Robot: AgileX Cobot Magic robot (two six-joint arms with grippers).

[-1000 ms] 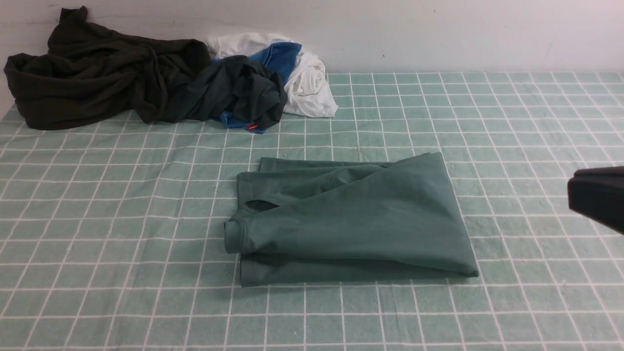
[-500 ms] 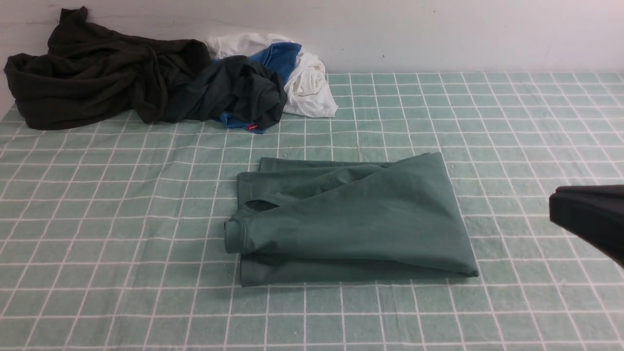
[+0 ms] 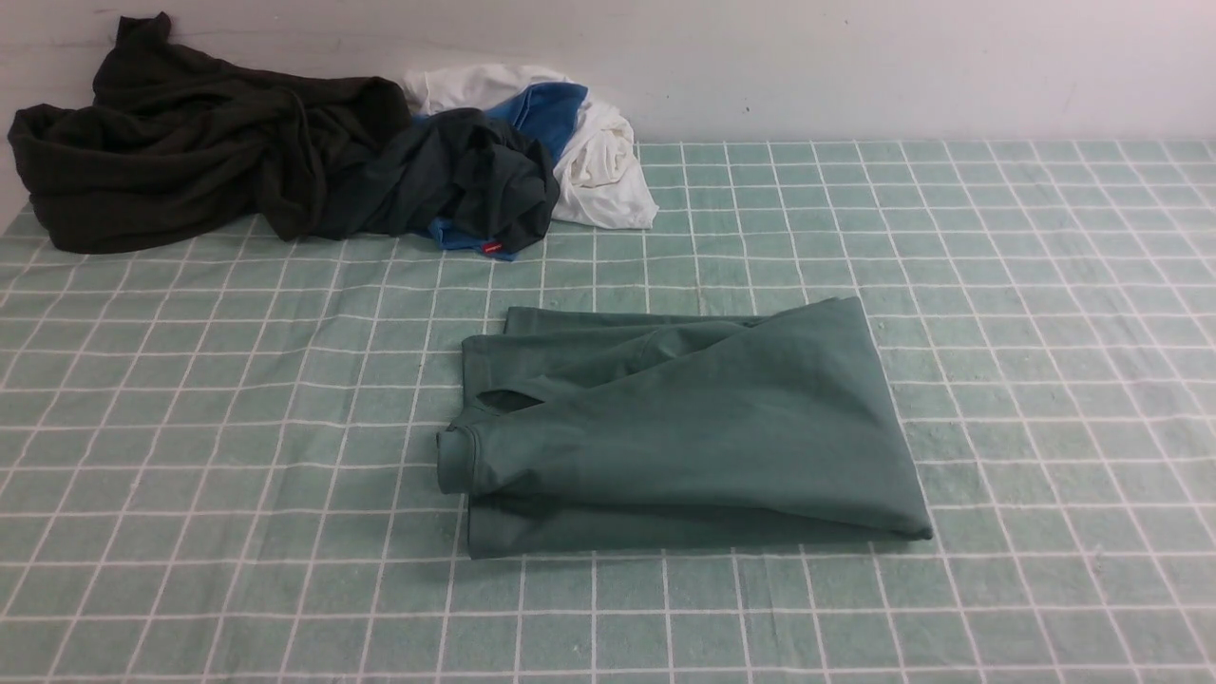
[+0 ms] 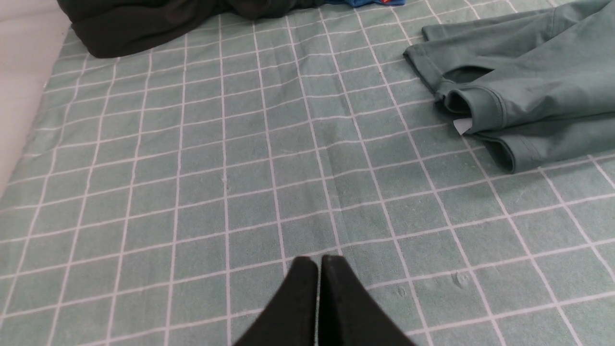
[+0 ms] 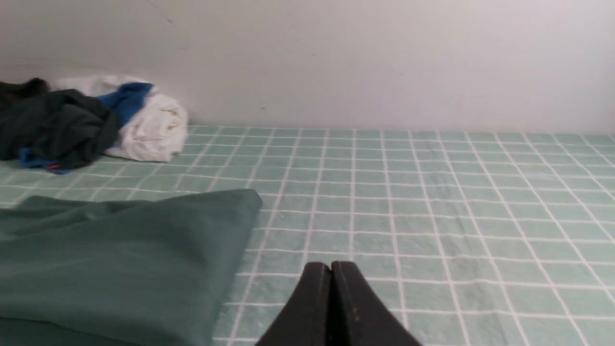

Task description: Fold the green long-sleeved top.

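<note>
The green long-sleeved top (image 3: 684, 427) lies folded into a compact block in the middle of the checked cloth, its ribbed edge at the left end. It shows in the left wrist view (image 4: 523, 91) and in the right wrist view (image 5: 115, 259) too. Neither arm appears in the front view. My left gripper (image 4: 318, 262) is shut and empty over bare cloth, well to the left of the top. My right gripper (image 5: 331, 267) is also shut and empty, over the cloth just off the top's right side.
A pile of clothes lies at the back left against the wall: a black-brown garment (image 3: 180, 142), a darker blackish-green one (image 3: 456, 180), a blue piece (image 3: 546, 109) and a white one (image 3: 598, 161). The green checked tablecloth (image 3: 1026, 247) covers the table.
The right arm, seen at the right edge of the front view, dropped lower and then drew back out of that view. The top has not moved.
</note>
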